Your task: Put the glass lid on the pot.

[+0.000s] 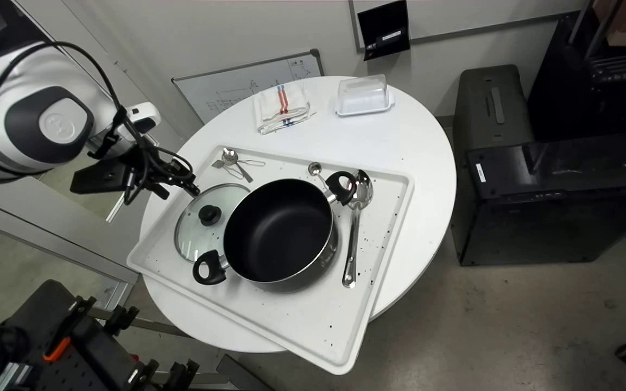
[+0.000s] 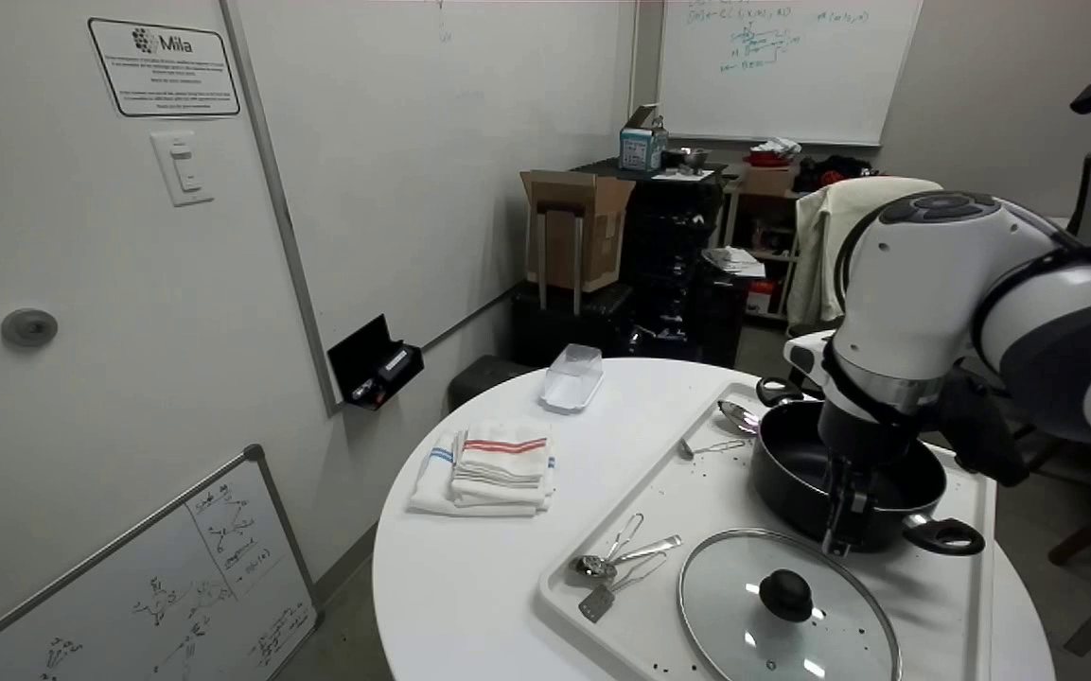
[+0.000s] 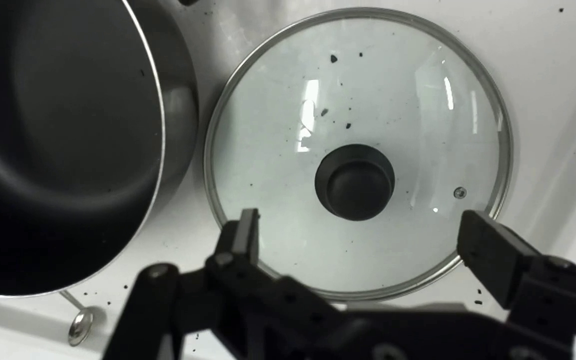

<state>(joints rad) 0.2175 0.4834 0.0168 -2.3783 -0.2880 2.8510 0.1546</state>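
Note:
The glass lid (image 1: pixel 190 233) lies flat on a tray with its black knob up, beside the pot; it also shows in an exterior view (image 2: pixel 734 605) and in the wrist view (image 3: pixel 278 165). The black pot (image 1: pixel 277 233) stands upright and uncovered on the tray, its two side handles sticking out; it also shows in an exterior view (image 2: pixel 796 482) and at the left of the wrist view (image 3: pixel 83 100). My gripper (image 3: pixel 360 218) is open and empty above the lid, with the knob ahead of the gap between its fingers. It shows in both exterior views (image 1: pixel 181 193) (image 2: pixel 835 547).
The white tray (image 1: pixel 313 320) overhangs the round table (image 1: pixel 427 163). A large metal spoon (image 1: pixel 352 239) and small ladle (image 1: pixel 315 169) lie by the pot. Small utensils (image 1: pixel 231 160) lie near the lid. A folded towel (image 1: pixel 282 106) and clear-covered dish (image 1: pixel 364 96) sit at the back.

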